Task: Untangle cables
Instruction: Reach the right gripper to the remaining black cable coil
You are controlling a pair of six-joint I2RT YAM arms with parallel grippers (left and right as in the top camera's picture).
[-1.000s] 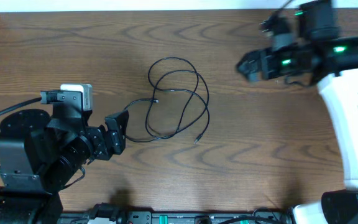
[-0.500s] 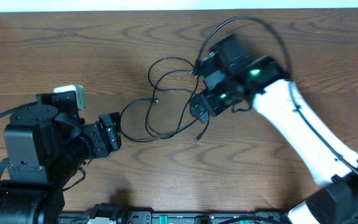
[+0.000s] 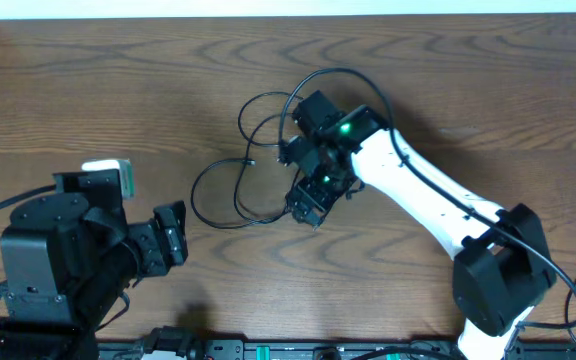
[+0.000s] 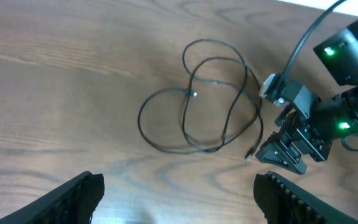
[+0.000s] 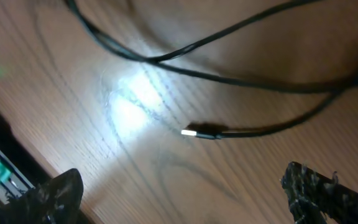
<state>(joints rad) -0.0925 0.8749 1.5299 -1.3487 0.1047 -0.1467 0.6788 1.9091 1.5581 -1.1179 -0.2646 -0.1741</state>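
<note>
Right gripper (image 5: 185, 186), jaws wide, hangs over the silver-tipped plug end (image 5: 197, 132) of the thin black looped cable (image 4: 140, 119) (approach step, I judge); next, lower and pinch it. Left gripper (image 4: 179, 199) hovers released

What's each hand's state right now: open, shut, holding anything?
Left hand: open, holding nothing.
Right hand: open, holding nothing; the black cable's plug end lies just ahead of it.
</note>
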